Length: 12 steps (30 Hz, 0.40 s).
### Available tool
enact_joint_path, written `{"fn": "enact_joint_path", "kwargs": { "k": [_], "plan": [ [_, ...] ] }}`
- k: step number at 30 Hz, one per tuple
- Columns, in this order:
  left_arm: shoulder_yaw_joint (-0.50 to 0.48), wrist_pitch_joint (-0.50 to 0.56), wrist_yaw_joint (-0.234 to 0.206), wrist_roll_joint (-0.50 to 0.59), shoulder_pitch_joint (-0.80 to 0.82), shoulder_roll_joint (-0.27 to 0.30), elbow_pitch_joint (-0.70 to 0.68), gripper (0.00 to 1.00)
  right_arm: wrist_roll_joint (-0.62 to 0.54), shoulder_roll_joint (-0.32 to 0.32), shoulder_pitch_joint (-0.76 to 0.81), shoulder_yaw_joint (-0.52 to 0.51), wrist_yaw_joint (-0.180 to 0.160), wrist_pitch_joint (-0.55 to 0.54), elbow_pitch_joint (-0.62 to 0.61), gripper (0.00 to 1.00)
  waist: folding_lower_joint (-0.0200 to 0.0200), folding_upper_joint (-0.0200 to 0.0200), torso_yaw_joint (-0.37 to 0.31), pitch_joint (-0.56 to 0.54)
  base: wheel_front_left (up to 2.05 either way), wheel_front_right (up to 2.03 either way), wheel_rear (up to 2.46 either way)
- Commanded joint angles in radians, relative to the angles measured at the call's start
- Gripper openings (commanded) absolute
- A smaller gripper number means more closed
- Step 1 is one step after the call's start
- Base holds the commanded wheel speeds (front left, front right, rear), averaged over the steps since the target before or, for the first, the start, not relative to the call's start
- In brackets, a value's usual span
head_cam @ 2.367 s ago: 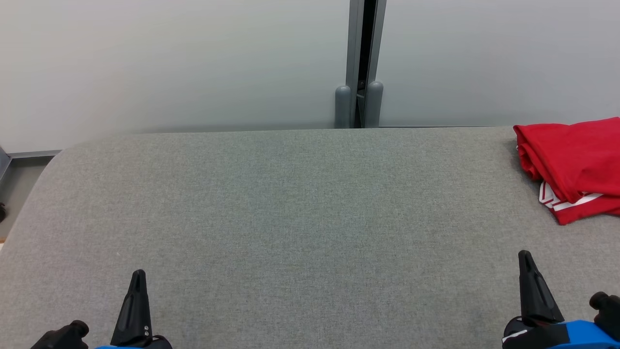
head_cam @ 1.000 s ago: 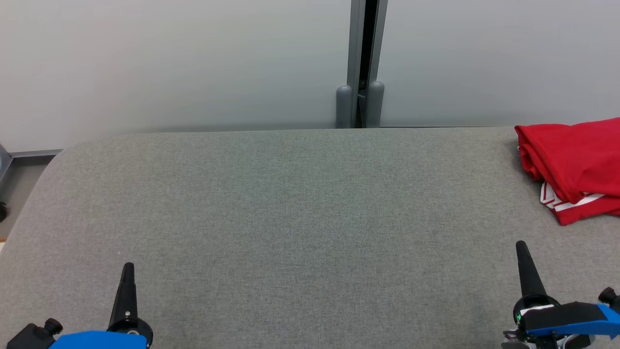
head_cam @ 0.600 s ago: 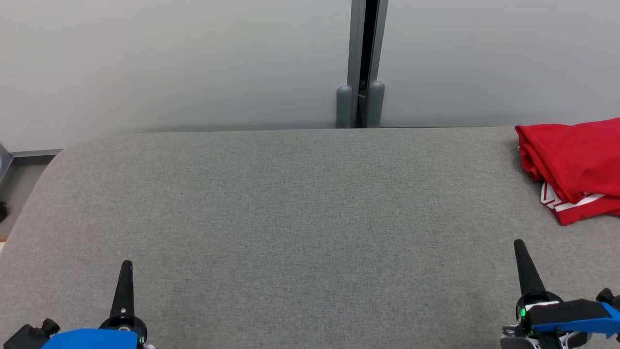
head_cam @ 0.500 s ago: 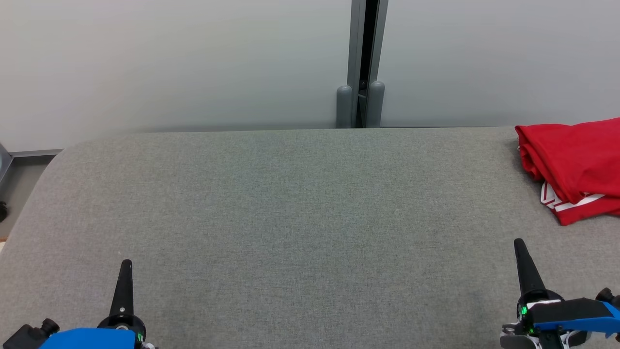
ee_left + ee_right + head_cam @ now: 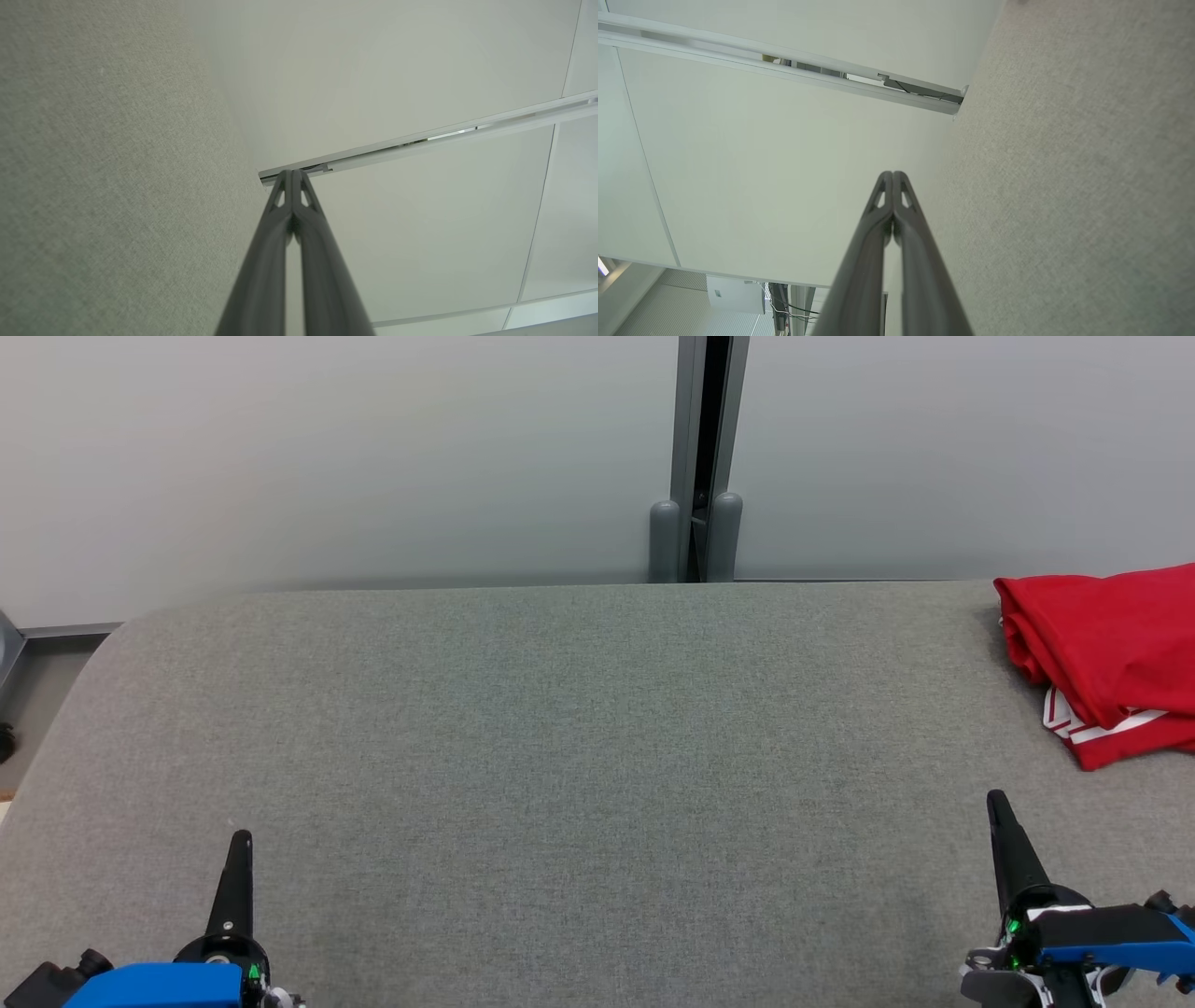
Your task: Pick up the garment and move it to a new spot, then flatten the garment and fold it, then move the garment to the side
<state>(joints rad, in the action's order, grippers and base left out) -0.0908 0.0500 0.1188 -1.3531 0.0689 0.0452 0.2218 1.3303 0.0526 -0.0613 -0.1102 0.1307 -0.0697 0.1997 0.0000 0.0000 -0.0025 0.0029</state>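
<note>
While the folded red garment (image 5: 1106, 649) lies at the right edge of the surface (image 5: 560, 747), the left gripper (image 5: 241, 847) and right gripper (image 5: 999, 807) sit closed and empty over its near edge; withdraw them level, clear of the fold.

Matt grey woven cloth table (image 5: 560, 728), soft red cloth garment (image 5: 1106, 644) — smooth matt wall panels (image 5: 327, 457)

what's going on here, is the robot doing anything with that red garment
Nothing is being handled right now. The red garment with white stripes lies folded at the right side of the grey fabric-covered table, with nothing touching it. The left gripper and right gripper are both shut and empty, near the table's front edge.
</note>
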Motion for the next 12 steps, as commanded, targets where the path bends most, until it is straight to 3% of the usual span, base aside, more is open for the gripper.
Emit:
{"fn": "enact_joint_path", "kwargs": {
  "k": [1,12],
  "plan": [
    [-0.007,0.007,0.008,-0.024,0.021,0.007,-0.002,0.0,0.029,-0.002,-0.019,-0.003,0.0,-0.005,0.002,0.0,0.0,0.0,0.0,0.0,0.0,0.0,0.0],
    [-0.015,0.029,0.009,-0.112,0.031,0.007,0.009,0.0,0.123,-0.003,-0.032,-0.004,0.0,-0.021,0.019,0.0,0.0,0.0,0.001,0.0,0.0,0.0,0.0]
  ]
}}
